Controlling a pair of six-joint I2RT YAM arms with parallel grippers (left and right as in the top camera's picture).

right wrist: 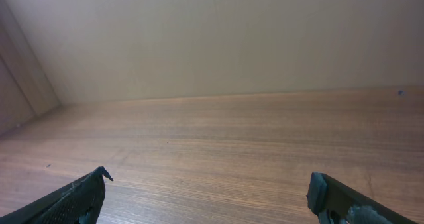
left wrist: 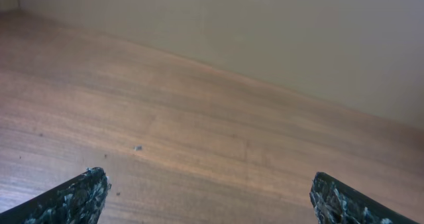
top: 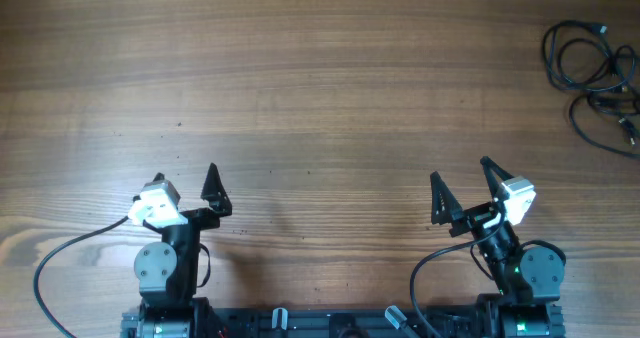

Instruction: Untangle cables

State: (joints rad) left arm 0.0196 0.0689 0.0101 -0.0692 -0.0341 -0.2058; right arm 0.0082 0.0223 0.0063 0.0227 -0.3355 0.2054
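Gaping wide, the left gripper [top: 185, 181] and the right gripper [top: 462, 176] both hang well above the near side of the wooden table [top: 320, 78]. Each has its two black fingers spread far apart and grips nothing (from the wrist cameras, just wood grain and a pale wall [right wrist: 212, 38] show between the tips). The cables [top: 607, 99] lie in a loose black tangle of loops at the far right corner, partly past the picture's edge, well apart from the right gripper and farther still from the left.
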